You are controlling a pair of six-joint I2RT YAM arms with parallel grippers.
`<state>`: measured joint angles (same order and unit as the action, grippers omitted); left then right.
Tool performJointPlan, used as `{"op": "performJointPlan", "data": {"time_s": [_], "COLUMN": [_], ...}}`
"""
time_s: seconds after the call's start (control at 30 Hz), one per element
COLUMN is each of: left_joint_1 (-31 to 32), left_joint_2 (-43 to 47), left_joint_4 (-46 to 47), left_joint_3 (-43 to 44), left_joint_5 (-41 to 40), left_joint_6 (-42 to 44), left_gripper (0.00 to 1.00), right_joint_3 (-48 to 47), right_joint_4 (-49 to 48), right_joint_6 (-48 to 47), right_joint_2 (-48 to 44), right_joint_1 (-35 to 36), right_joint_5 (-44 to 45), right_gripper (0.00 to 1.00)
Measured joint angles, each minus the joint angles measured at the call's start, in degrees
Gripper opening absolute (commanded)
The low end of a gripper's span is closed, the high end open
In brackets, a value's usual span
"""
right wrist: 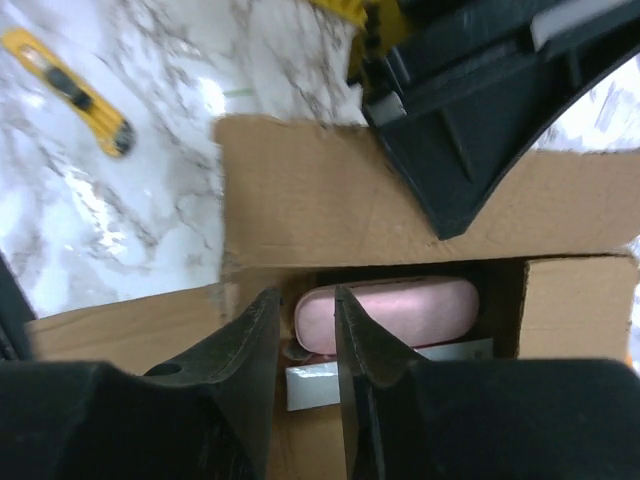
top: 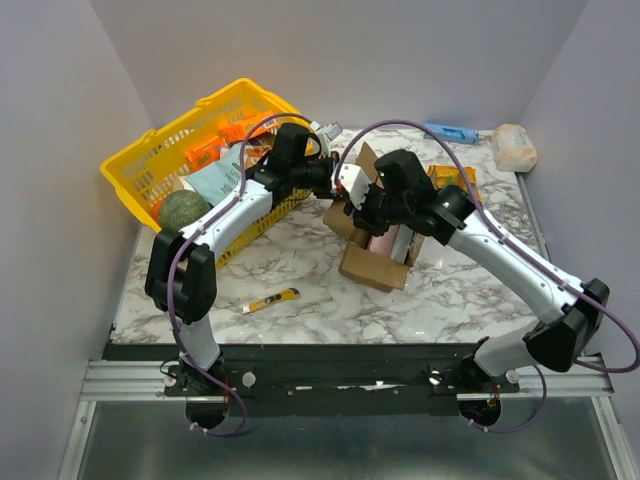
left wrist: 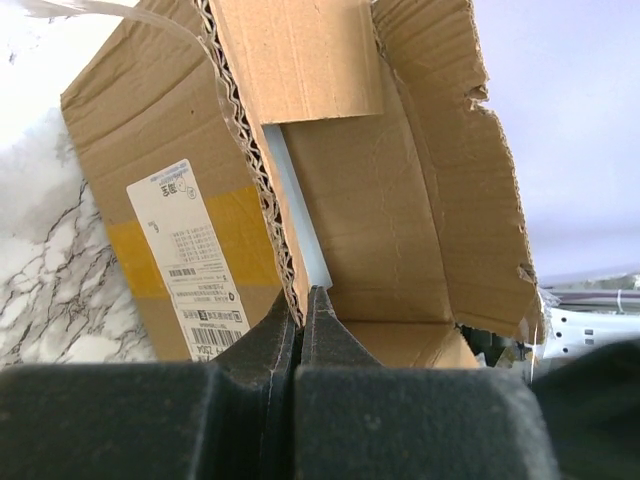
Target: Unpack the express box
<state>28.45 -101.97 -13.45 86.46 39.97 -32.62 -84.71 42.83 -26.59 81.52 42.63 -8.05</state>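
Note:
The express box [top: 372,265], a brown carton with its flaps up, sits mid-table with its opening upward. My left gripper [top: 335,185] reaches in from the left. In the left wrist view the left gripper [left wrist: 303,295] is shut on the corrugated edge of a flap of the box [left wrist: 400,200], beside the white label [left wrist: 190,260]. My right gripper [right wrist: 305,295] hangs over the opening of the box [right wrist: 320,190] with its jaws apart. The left end of a pink case [right wrist: 410,312] shows in the gap, with a white packet [right wrist: 310,385] lying beside it.
A yellow basket [top: 150,160] with several goods stands at the back left, with a green round thing [top: 183,210] in it. A yellow utility knife [top: 270,300] lies near the front. A blue item [top: 450,131], a beige bundle [top: 515,147] and an orange packet [top: 450,175] lie at the back right.

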Motion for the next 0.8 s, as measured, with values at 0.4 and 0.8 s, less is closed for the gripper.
{"op": "performJointPlan", "data": {"time_s": [0.4,0.8], "left_joint_1": [0.02,0.57], "left_joint_2": [0.66,1.29], "left_joint_4": [0.07,-0.28], "left_joint_3": [-1.11,-1.11], "left_joint_5": [-0.02,-0.66], "left_joint_6": [1.51,3.13], "left_gripper": [0.0,0.0], "right_joint_3": [8.35,16.09], "right_joint_4": [0.26,-0.24], "right_joint_6": [3.28,10.21], "right_joint_2": [-5.86,-7.1], "right_joint_1": [-9.64,-10.14], "right_joint_5": [6.32,12.15], "right_gripper": [0.28,0.28]}}
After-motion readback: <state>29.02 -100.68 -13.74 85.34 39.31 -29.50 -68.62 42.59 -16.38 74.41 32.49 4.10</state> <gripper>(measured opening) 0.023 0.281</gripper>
